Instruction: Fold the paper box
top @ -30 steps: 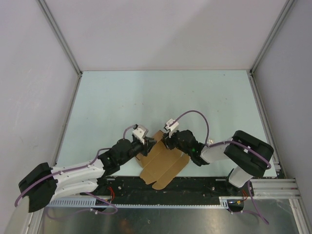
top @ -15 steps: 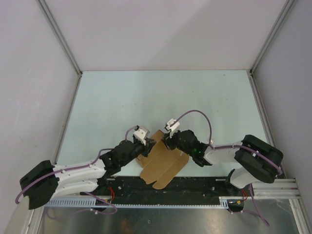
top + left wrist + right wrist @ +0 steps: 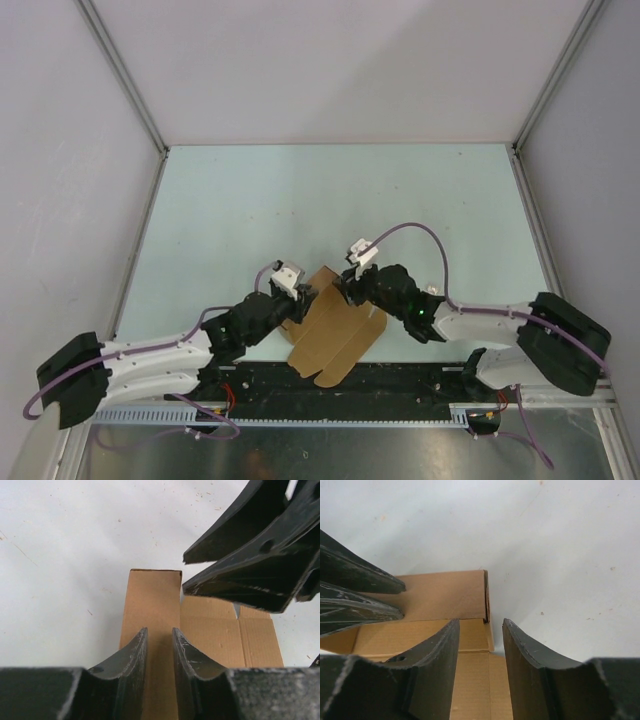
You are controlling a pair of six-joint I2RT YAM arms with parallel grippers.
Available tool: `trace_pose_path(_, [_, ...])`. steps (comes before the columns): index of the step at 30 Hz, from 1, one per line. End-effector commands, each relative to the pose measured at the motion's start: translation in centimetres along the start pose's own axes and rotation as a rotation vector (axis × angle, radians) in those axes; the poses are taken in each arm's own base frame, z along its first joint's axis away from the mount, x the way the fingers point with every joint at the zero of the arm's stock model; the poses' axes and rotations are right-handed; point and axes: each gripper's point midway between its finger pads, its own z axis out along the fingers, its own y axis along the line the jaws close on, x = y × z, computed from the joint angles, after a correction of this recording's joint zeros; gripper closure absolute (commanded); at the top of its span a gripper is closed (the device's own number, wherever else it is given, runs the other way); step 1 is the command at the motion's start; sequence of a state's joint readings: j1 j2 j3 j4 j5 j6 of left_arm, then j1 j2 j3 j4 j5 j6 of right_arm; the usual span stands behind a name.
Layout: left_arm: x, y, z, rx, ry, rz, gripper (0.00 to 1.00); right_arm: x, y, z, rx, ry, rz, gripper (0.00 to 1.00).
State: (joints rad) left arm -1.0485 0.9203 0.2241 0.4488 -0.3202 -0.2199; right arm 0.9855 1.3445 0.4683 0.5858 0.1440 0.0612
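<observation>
Your box (image 3: 335,340) stands partly folded up at the table's (image 3: 300,200) near edge; left gripper (image 3: 159,630) and right gripper (image 3: 481,621) (both part-open, clamping nothing) meet over its far flap (image 3: 152,595), likely to crease it.

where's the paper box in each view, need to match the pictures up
top external: the paper box lies lower centre, at the near edge of the table.
left wrist: lower centre, beyond the left pincer.
right wrist: lower left, beyond the right pincer.
shared landmark: the box's far flap, where both pincers meet.
</observation>
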Motion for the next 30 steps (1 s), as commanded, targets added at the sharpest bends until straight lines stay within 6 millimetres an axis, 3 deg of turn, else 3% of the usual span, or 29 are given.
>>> trace_pose_path(1, [-1.8, -0.3, -0.3, 0.004, -0.045, -0.021, 0.66, -4.0, -0.1, -2.1, 0.024, -0.088, 0.075, 0.53])
trace_pose_path(3, [-2.7, -0.4, -0.5, 0.009, -0.064, -0.028, 0.65, -4.1, -0.6, -3.1, 0.049, -0.078, 0.104, 0.5])
trace_pose_path(5, [-3.8, -0.6, -0.7, 0.013, -0.09, -0.035, 0.63, -5.7, -1.3, -4.3, 0.099, -0.121, 0.2, 0.47])
trace_pose_path(6, [-4.2, -0.6, -0.8, 0.012, -0.093, -0.033, 0.63, -4.8, -1.7, -4.9, 0.13, -0.077, 0.239, 0.46])
trace_pose_path(8, [-4.7, -0.6, -1.0, 0.011, -0.095, -0.034, 0.61, -5.9, -2.6, -6.3, 0.197, -0.105, 0.401, 0.45])
trace_pose_path(9, [-5.1, -0.6, -1.0, 0.007, -0.1, -0.04, 0.6, -4.4, -3.1, -7.1, 0.245, -0.048, 0.446, 0.44])
trace_pose_path(11, [-5.2, -0.7, -1.1, 0.009, -0.093, -0.041, 0.59, -4.2, -3.3, -8.5, 0.295, -0.061, 0.666, 0.43])
trace_pose_path(12, [-5.0, -0.7, -1.1, 0.004, -0.077, -0.044, 0.59, -2.4, -3.4, -9.3, 0.34, -0.005, 0.707, 0.43])
trace_pose_path(17, [-4.7, -0.5, -1.3, -0.013, -0.035, -0.063, 0.59, 1.5, -2.2, -11.5, 0.474, 0.077, 0.983, 0.39])
trace_pose_path(21, [-5.3, -0.5, -2.0, -0.009, -0.036, -0.077, 0.59, 3.9, -1.1, -12.3, 0.521, 0.137, 0.979, 0.38])
trace_pose_path(25, [-6.2, -0.3, -3.4, -0.001, -0.055, -0.092, 0.59, 4.8, -1.8, -13.1, 0.551, 0.144, 0.866, 0.37])
trace_pose_path(30, [-6.6, -0.3, -4.6, 0.015, -0.072, -0.113, 0.58, 6.4, -2.3, -13.8, 0.544, 0.184, 0.851, 0.36])
